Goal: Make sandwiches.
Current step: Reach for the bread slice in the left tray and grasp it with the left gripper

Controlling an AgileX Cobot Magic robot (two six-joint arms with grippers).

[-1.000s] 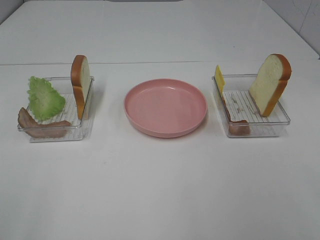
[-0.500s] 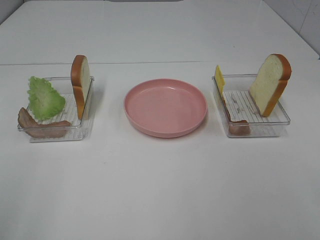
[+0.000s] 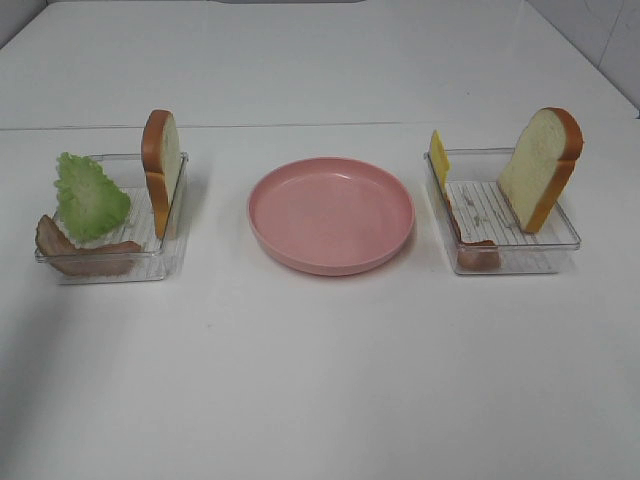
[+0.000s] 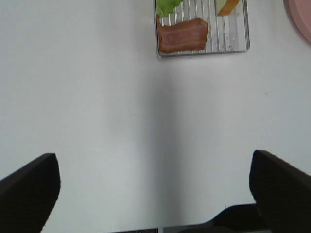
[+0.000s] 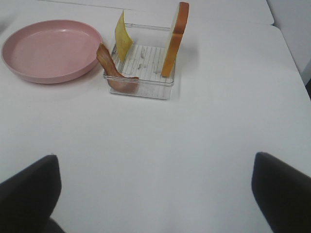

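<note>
The sandwich parts lie apart in two clear trays. The left tray (image 3: 170, 255) holds a green lettuce leaf (image 3: 88, 196), a brown bacon strip (image 3: 85, 255) and an upright bread slice (image 3: 163, 165). The right tray (image 3: 520, 255) holds a yellow cheese slice (image 3: 438, 158), a bacon strip (image 3: 475, 250) and a leaning bread slice (image 3: 540, 165). My left gripper (image 4: 155, 194) is open and empty over bare table, well short of the left tray (image 4: 243, 46) and its bacon (image 4: 182, 35). My right gripper (image 5: 155, 194) is open and empty, well short of the right tray (image 5: 141, 90). Neither gripper shows in the exterior view.
A round pink plate (image 3: 331, 212) stands empty between the two trays; it also shows in the right wrist view (image 5: 48, 48). The table is white, and its far seam runs behind the trays.
The food, trays and plate have not moved. A faint shadow has spread over the table's front left corner.
</note>
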